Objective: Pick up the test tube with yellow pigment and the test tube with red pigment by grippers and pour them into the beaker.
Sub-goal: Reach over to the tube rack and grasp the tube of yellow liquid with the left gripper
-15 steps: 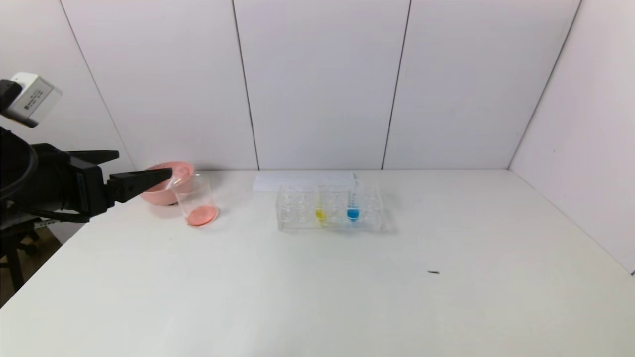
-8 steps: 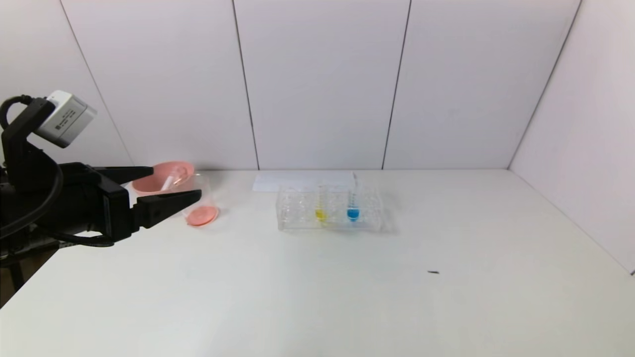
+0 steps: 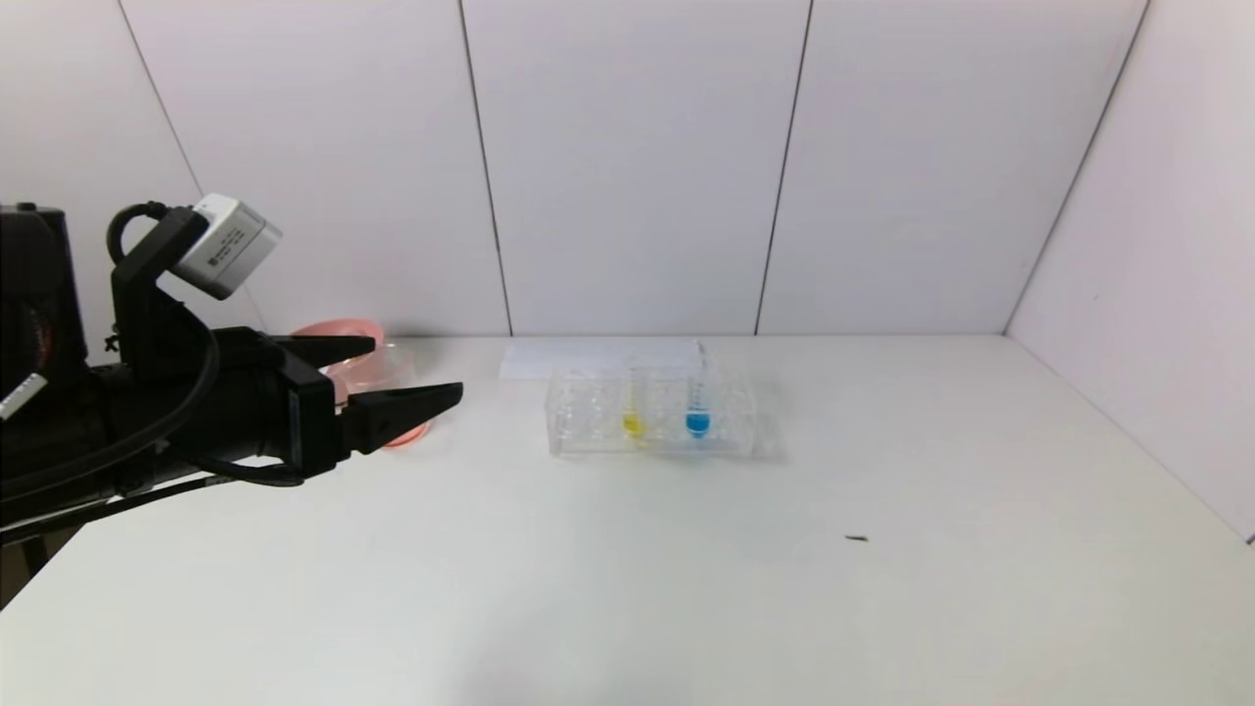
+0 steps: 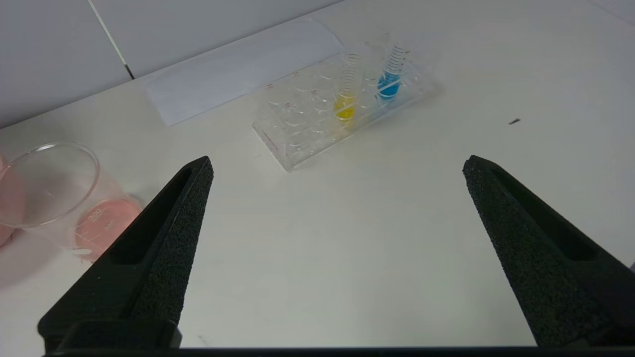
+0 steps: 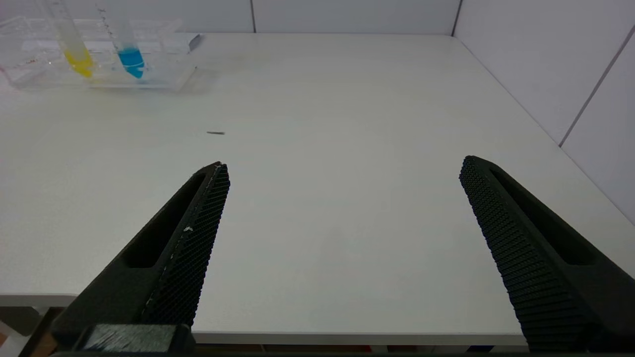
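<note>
Spread wide and empty, the left gripper [image 3: 412, 378] is poised near the beaker [image 4: 54, 196], and should be lined squarely over the test tube with yellow pigment [image 3: 633, 412], upright in the rack [image 3: 588, 436], then closed gently high up.

White table [image 3: 686, 588] before pale panelled walls [image 3: 627, 167] with dark vertical seams.

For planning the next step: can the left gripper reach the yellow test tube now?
Probably yes. The left gripper is open, and bare table lies between it and the yellow test tube upright in the rack.
</note>
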Controlling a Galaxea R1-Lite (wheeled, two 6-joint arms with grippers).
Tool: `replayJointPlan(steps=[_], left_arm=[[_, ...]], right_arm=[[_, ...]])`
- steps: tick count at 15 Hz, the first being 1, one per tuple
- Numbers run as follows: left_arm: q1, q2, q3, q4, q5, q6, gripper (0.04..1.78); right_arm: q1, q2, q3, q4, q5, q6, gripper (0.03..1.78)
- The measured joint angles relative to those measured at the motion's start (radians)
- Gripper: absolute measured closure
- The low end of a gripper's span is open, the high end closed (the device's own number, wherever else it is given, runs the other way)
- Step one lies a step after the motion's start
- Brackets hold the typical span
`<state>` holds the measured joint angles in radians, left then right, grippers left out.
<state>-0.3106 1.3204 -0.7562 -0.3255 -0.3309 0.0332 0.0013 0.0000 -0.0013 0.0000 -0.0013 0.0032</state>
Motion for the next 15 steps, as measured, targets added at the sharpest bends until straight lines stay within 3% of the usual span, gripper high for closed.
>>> replayJointPlan(steps=[6, 11, 15], left_arm=[[-0.061, 0.140, 0.014, -0.179, 0.013, -0.087, 0.06], [-0.117, 0.260, 0.020, -0.310, 0.133, -0.111, 0.06], [-0.157, 0.360, 0.021, -0.443, 0.166, -0.147, 0.06]], right_arm=[[0.000, 0.000, 0.000, 0.000, 0.000, 0.000, 0.11], [0.000, 0.000, 0.000, 0.000, 0.000, 0.000, 0.11], [0.000, 0.000, 0.000, 0.000, 0.000, 0.000, 0.11]])
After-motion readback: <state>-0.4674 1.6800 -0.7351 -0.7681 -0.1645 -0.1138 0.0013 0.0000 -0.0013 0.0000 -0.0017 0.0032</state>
